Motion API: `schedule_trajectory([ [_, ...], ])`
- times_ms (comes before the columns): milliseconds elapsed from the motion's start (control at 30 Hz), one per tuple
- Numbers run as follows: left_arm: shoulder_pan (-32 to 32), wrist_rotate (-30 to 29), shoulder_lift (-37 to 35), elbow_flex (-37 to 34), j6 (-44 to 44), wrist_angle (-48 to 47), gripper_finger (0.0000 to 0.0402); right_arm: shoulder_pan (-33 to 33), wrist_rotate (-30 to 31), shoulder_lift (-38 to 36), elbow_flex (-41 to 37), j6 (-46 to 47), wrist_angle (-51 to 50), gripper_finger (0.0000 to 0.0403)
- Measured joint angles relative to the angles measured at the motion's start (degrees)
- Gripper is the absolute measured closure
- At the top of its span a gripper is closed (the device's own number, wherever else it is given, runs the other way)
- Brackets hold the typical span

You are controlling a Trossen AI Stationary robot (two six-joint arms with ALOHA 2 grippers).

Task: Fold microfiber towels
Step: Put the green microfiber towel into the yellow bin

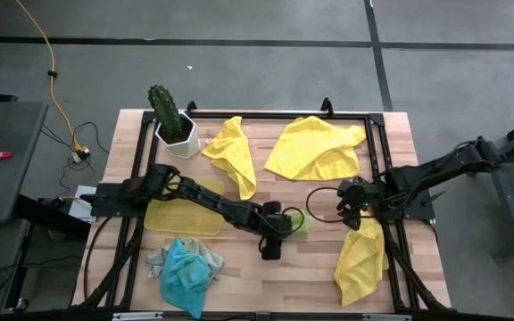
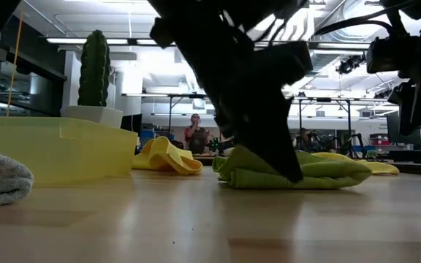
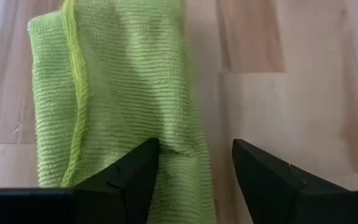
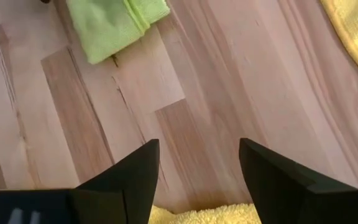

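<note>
A folded lime green towel (image 1: 300, 226) (image 3: 117, 81) lies flat on the wood near the table's middle. My left gripper (image 1: 270, 239) (image 3: 194, 146) stands open over its near end and points steeply down. My right gripper (image 1: 351, 212) (image 4: 197, 146) hangs open to the right of it, above bare wood, with nothing between its fingers. Right under that gripper is the far end of a crumpled yellow towel (image 1: 361, 259) (image 4: 197, 216). Two more yellow towels (image 1: 232, 153) (image 1: 315, 147) lie loose at the back. A turquoise towel (image 1: 186, 272) lies on a grey one (image 1: 157, 260) at the front left. My left gripper has one finger (image 3: 135, 171) over the lime green towel's folded edge (image 3: 166, 134) and the other over bare wood. It comes from above, slanting down. I cannot tell whether that finger touches the cloth. The towel lies flat on the table.
A translucent yellow tray (image 1: 163, 218) (image 2: 57, 146) sits under the left arm. A potted cactus (image 1: 172, 120) stands at the back left. A black frame (image 1: 377, 143) runs along the table's edges. A person (image 2: 194, 131) stands in the room behind.
</note>
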Motion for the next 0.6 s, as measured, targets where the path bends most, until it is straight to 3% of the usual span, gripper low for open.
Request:
schedule_trajectory([
  [233,-0.09,-6.02,0.48,0.29,0.94,-5.19,0.0224,0.00,1.03,0.02,0.00,0.00,-0.04,0.0192],
  [333,-0.13,-7.76,0.44,0.31,2.99,-7.05,0.0277,0.00,1.91,0.02,0.00,0.05,-0.02,0.0192],
  [467,0.18,-9.12,0.37,0.27,3.95,-11.40,0.0380,0.00,1.94,0.02,0.00,0.23,-0.04,0.0192],
  [600,0.20,-9.08,-0.75,0.22,3.41,-14.23,0.0386,0.00,3.19,0.02,0.00,1.47,-0.04,0.0192],
])
